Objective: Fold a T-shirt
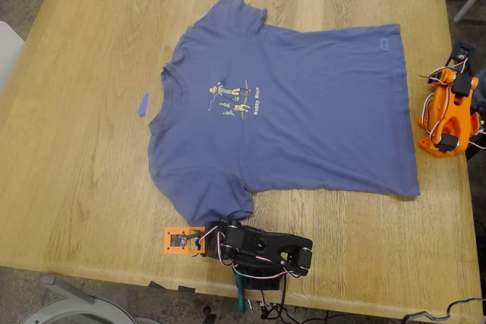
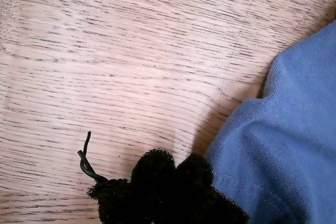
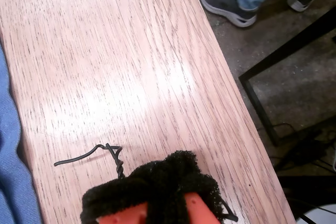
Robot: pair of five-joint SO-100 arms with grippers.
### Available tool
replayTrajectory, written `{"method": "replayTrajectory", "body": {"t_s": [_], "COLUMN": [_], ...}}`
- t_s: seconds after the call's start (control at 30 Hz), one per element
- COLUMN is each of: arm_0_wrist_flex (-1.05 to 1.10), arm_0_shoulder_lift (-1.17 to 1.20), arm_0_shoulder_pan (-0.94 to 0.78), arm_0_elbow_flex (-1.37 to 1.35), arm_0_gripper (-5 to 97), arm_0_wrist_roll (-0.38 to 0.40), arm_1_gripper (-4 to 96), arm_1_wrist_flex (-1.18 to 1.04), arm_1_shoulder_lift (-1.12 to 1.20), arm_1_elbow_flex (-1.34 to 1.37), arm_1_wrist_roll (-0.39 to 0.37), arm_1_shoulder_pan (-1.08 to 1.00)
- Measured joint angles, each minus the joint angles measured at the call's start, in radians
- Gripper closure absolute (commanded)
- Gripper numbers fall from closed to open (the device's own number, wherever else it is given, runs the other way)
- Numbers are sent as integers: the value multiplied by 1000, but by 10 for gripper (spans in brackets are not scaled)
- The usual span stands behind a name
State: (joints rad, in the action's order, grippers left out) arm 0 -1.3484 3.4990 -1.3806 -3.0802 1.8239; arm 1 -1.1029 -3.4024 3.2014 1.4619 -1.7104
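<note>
Now the T-shirt [image 1: 304, 119] lies flat and unfolded in the desk [image 1: 76, 172] middle. My first gripper [image 2: 170, 174] sits w/ padded tips pressed together, just beside the shirt's sleeve hem. My second gripper [image 3: 157, 182] is off the shirt, near the desk edge; I cannot tell its state. Imo, open first, then pinch one layer only at the hem.

A pale oak-grain table [image 1: 83, 157] carries everything I see. The T-shirt [image 1: 304, 123] lies spread flat across its middle, print up. A small blue strip [image 1: 143, 104] rests on bare wood at the shirt's nine o'clock, just beside the collar but apart from it.
</note>
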Motion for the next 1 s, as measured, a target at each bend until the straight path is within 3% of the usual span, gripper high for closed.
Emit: {"method": "replayTrajectory", "body": {"t_s": [0.03, 0.07, 0.1, 0.17, 0.6, 0.73, 0.9, 1.0], "arm_0_wrist_flex": [-8, -38, -51, -61, -67, -74, -63, 2], "arm_0_shoulder_lift": [0, 0, 0, 0, 0, 0, 0, 0], "arm_0_shoulder_pan": [-9, -44, -66, -87, -92, -86, -81, -81], "arm_0_elbow_flex": [0, 0, 0, 0, 0, 0, 0, 0], "arm_0_gripper": [916, 916, 916, 916, 918, 918, 918, 918], "arm_0_wrist_roll": [-6, -35, -51, -46, -12, -52, -55, -18], "arm_1_gripper": [895, 895, 895, 895, 895, 877, 867, 843], "arm_1_wrist_flex": [-18, -92, -115, -133, -146, -146, -100, 21], "arm_1_shoulder_lift": [-2, -8, 0, -9, -9, -9, -3, 0], "arm_1_elbow_flex": [0, 0, 0, 0, 0, 0, 0, 0], "arm_1_wrist_roll": [23, 107, 143, 170, 187, 187, 259, 281], "arm_1_shoulder_pan": [-12, -35, -46, -51, -52, -48, -31, -54]}}
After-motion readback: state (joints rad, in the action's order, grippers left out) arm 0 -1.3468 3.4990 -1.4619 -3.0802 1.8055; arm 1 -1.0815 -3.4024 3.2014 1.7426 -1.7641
